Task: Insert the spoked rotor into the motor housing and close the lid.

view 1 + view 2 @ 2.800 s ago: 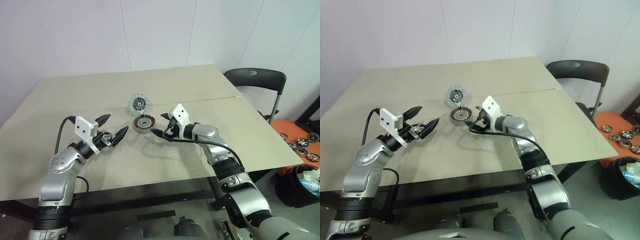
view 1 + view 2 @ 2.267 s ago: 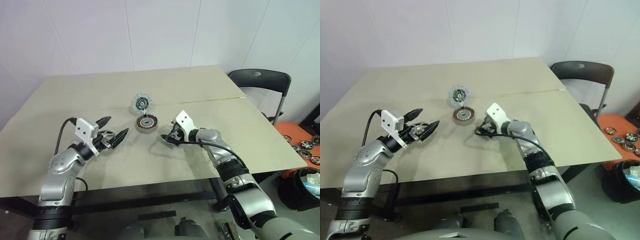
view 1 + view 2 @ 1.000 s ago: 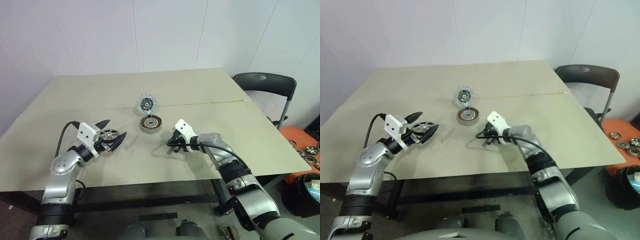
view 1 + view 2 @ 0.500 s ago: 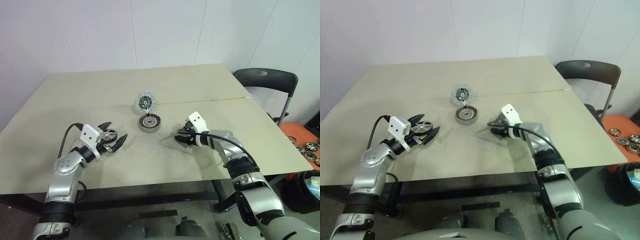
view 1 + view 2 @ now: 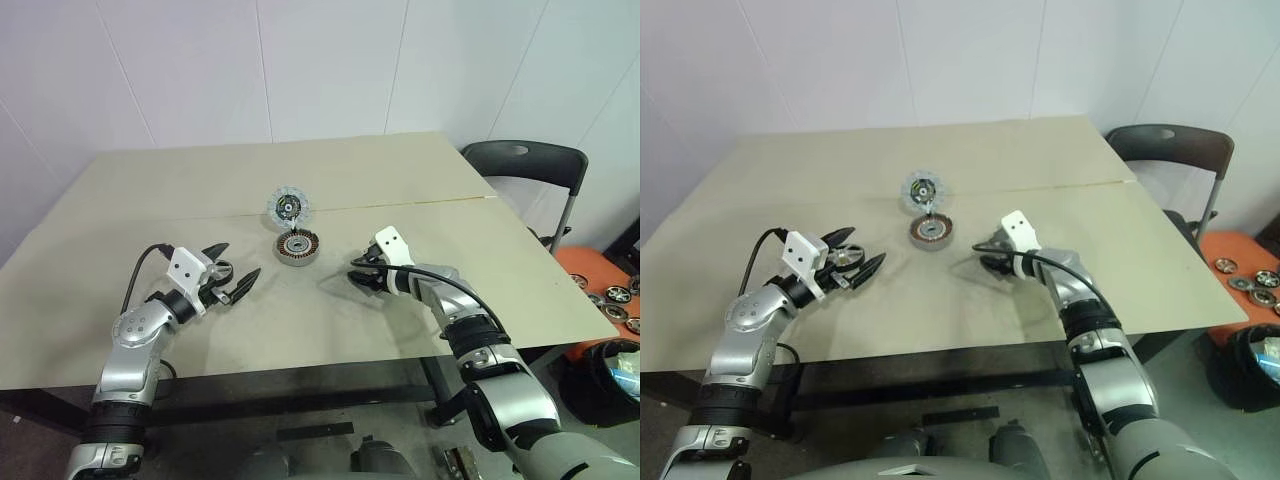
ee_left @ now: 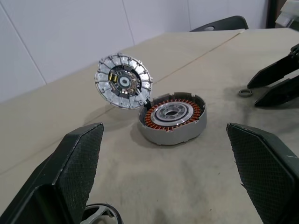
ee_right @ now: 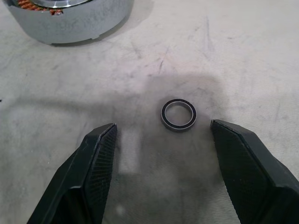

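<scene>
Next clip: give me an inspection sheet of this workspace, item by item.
Surface: beige table, scuffed, seam across it.
Job's things: motor housing near centre, windings exposed; lid standing tilted open at its far edge; spoked rotor below the left gripper's jaws.
Clutter: small black ring lying on the table.
Grippers: left gripper jaws wide above the rotor; right gripper open, jaws either side of the ring, not touching it.
Cables: black cable at left wrist.
Surroundings: dark chair; white wall.

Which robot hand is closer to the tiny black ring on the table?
The right. The right tool hovers open with the small ring lying just ahead of its tips. The left tool is far across the table, beyond the motor housing.
</scene>
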`<state>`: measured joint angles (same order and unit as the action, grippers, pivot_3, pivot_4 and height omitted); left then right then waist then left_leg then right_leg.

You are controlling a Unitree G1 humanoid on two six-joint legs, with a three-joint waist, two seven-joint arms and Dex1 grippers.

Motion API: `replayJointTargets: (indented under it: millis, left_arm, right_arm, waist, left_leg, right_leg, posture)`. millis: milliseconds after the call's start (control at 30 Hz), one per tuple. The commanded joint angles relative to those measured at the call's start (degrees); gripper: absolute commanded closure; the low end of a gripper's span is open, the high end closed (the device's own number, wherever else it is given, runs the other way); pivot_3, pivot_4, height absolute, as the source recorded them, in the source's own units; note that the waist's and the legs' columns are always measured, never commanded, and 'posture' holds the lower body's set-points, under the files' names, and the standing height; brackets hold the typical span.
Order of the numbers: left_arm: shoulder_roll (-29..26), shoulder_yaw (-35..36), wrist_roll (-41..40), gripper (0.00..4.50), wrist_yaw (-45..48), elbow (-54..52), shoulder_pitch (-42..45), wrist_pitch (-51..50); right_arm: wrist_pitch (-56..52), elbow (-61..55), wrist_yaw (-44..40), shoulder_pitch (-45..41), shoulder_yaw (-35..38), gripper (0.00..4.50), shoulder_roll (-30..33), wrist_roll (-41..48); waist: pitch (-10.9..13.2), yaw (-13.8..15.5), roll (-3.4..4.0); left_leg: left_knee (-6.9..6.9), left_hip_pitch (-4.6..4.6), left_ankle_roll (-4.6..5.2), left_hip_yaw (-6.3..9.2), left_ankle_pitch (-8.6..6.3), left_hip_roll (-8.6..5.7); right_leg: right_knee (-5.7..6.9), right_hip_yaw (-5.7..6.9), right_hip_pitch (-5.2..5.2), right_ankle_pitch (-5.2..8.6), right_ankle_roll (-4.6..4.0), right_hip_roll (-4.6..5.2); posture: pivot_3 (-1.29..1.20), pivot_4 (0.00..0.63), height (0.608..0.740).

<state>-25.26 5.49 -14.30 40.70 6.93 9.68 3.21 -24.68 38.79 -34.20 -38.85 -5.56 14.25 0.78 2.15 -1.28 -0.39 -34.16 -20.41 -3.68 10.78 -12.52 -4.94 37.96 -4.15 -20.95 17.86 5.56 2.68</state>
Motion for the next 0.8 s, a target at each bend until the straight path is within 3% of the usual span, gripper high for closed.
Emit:
replayJointTargets:
  millis: [33, 200, 233, 300, 500, 700, 800]
  left_arm:
    - [-0.8, 0.7, 0.0, 0.0, -0.4, -2.1, 0.6, 0.3]
    - [-0.9, 0.8, 0.2, 0.0, -0.4, -1.3, 0.3, 1.2]
    - [-0.8, 0.7, 0.3, 0.0, -0.5, -1.1, 0.3, 1.4]
    - [-0.6, 0.5, 0.5, 0.0, -0.5, -0.5, 0.3, 1.8]
    - [-0.2, -0.1, 0.9, 0.0, -0.8, -0.7, 0.6, 1.8]
    - [-0.3, 0.0, 1.2, 0.0, -1.6, -1.9, 0.7, 0.8]
    - [-0.6, 1.6, -0.5, 0.0, -1.9, -3.2, 0.4, -0.5]
  right_arm:
    - [-0.4, 1.7, 1.2, -0.4, -0.6, 1.15, -1.3, -0.6]
    - [0.6, 3.1, 3.2, -1.2, -0.8, 1.15, -2.5, -1.2]
    - [1.1, 3.6, 3.9, -1.6, -0.7, 1.33, -3.0, -1.3]
    - [2.0, 4.4, 5.3, -2.1, -0.5, 1.72, -4.0, -1.4]
    - [2.3, 3.0, 6.2, -1.9, -0.6, 3.67, -5.5, -1.4]
    - [3.0, 1.1, 5.3, -1.3, -1.3, 3.74, -5.6, -1.1]
    - [3.2, -3.2, 2.9, -2.3, 1.5, 3.74, -7.7, 3.6]
  waist:
    - [0.0, 0.0, 0.0]
    - [0.0, -0.6, 0.0]
    - [0.0, -0.9, 0.0]
    - [0.0, -1.4, 0.0]
    - [0.0, -1.3, 0.02]
    - [0.0, -1.3, 0.03]
    - [0.1, -1.3, 0.06]
  left_leg:
    - [0.0, 0.02, 0.0, 0.0, 0.0, 0.02]
    - [0.01, 0.04, 0.0, -0.06, 0.0, 0.14]
    - [0.01, 0.04, 0.0, -0.05, 0.0, 0.16]
    - [0.01, 0.04, 0.0, -0.05, 0.0, 0.19]
    - [0.01, 0.04, 0.0, -0.1, 0.0, 0.26]
    - [0.06, -0.01, 0.0, -0.11, 0.0, 0.26]
    - [0.12, -0.09, 0.0, -0.11, 0.0, 0.27]
  right_leg:
    - [0.0, 0.0, 0.0, 0.0, 0.0, 0.01]
    - [0.0, 0.0, -0.04, -0.01, -0.01, 0.01]
    - [0.0, 0.01, -0.05, -0.02, -0.02, 0.01]
    - [0.0, 0.01, -0.05, -0.04, -0.04, -0.01]
    - [0.0, 0.03, -0.09, -0.06, -0.06, -0.02]
    - [0.0, 0.03, -0.17, -0.06, -0.06, -0.01]
    - [0.0, 0.03, -0.27, -0.06, -0.05, -0.01]
  posture:
    - [0.0, 0.0, 0.74]
    - [0.0, 0.0, 0.74]
    - [0.0, 0.0, 0.74]
    - [0.0, 0.0, 0.74]
    - [0.0, 0.0, 0.74]
    - [0.0, 0.0, 0.74]
    - [0.0, 0.0, 0.74]
